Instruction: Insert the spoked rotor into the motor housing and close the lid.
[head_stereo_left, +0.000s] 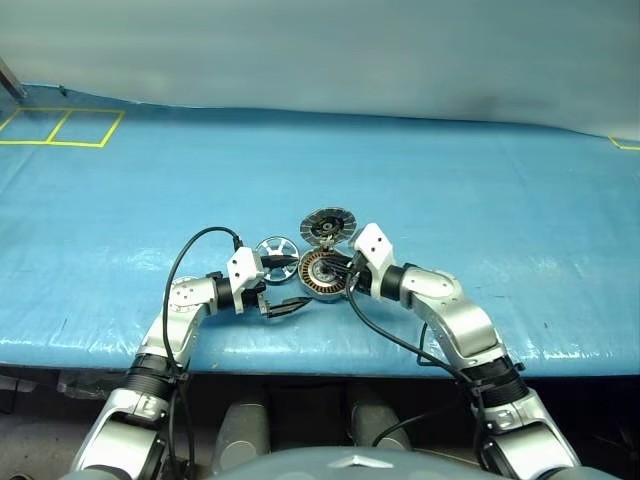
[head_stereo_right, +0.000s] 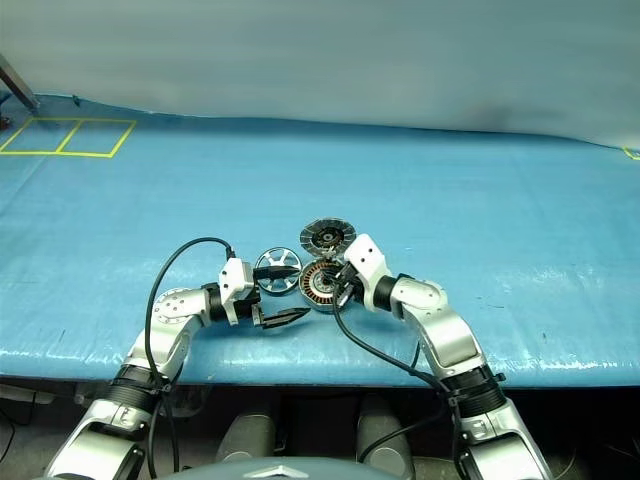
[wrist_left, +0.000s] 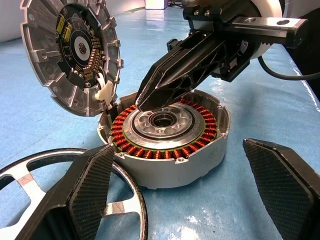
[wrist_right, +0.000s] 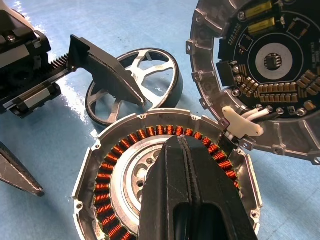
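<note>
The motor housing (head_stereo_left: 322, 272) sits on the blue table with its copper windings (wrist_left: 150, 150) showing. Its lid (head_stereo_left: 329, 226) stands swung up at the far rim, circuit side (wrist_right: 270, 65) facing me. The spoked rotor (head_stereo_left: 273, 249) stands tilted on its rim just left of the housing. My left gripper (head_stereo_left: 287, 285) is open, one finger (wrist_left: 85, 195) over the rotor's near edge, the other (wrist_left: 285, 185) apart above bare table, with the housing just ahead of the tips. My right gripper (wrist_right: 176, 145) is shut on nothing, its tips pressed together over the windings inside the housing.
Yellow tape squares (head_stereo_left: 70, 127) mark the far left of the blue table cover. The table's front edge (head_stereo_left: 320, 365) runs just below both arms. Black cables (head_stereo_left: 190, 250) loop off each wrist.
</note>
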